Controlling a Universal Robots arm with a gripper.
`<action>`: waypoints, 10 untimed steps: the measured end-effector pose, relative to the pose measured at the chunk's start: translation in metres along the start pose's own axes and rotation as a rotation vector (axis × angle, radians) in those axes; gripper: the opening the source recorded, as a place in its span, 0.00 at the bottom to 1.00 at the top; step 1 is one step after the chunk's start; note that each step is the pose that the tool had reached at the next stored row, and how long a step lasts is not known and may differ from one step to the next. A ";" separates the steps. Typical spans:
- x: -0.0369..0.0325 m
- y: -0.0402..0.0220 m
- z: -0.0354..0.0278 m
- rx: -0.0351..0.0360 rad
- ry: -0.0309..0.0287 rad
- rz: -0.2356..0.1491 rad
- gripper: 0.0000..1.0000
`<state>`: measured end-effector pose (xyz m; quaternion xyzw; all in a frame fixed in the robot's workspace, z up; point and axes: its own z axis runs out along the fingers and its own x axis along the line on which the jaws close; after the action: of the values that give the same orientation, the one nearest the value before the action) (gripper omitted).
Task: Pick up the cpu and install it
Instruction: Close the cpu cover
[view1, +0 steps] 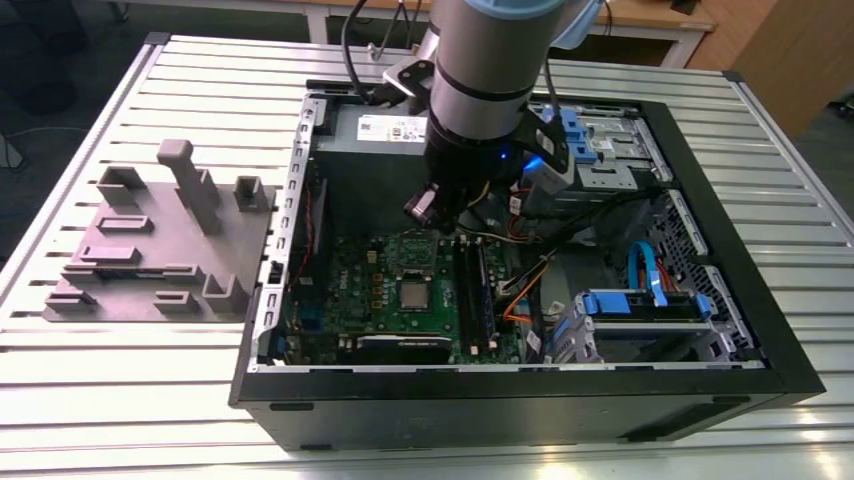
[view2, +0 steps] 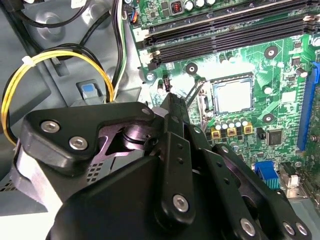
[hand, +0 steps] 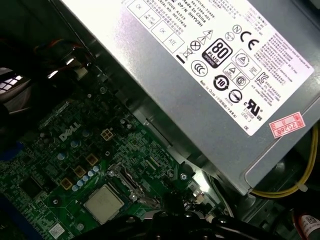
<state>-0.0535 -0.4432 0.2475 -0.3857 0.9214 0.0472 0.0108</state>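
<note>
The cpu (view1: 416, 293) is a small silvery square lying flat in the socket of the green motherboard (view1: 350, 290) inside the open computer case. It appears in both wrist views, the cpu (view2: 232, 95) framed by the metal socket bracket and the cpu (hand: 103, 203) near several round capacitors. My gripper (view1: 427, 205) hangs under the arm above the board, apart from the chip and toward the power supply side. Its black linkages (view2: 172, 150) sit in front of the board, and nothing shows in its grasp.
A grey power supply (hand: 210, 65) with a white label lies beside the board. Black memory slots (view2: 225, 30), yellow and black cables (view2: 55, 57) and blue drive brackets (view1: 641, 300) crowd the case. A grey stepped fixture block (view1: 160, 250) stands on the slatted table at the exterior view's left.
</note>
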 end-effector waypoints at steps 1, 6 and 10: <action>0.0001 0.0001 -0.0003 -0.0001 -0.0001 0.000 0.10; 0.0004 0.0006 -0.0011 -0.0011 -0.0012 0.000 0.10; 0.0012 0.0002 -0.0013 -0.0031 -0.0030 -0.001 0.10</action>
<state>-0.0545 -0.4441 0.2487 -0.3862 0.9210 0.0492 0.0116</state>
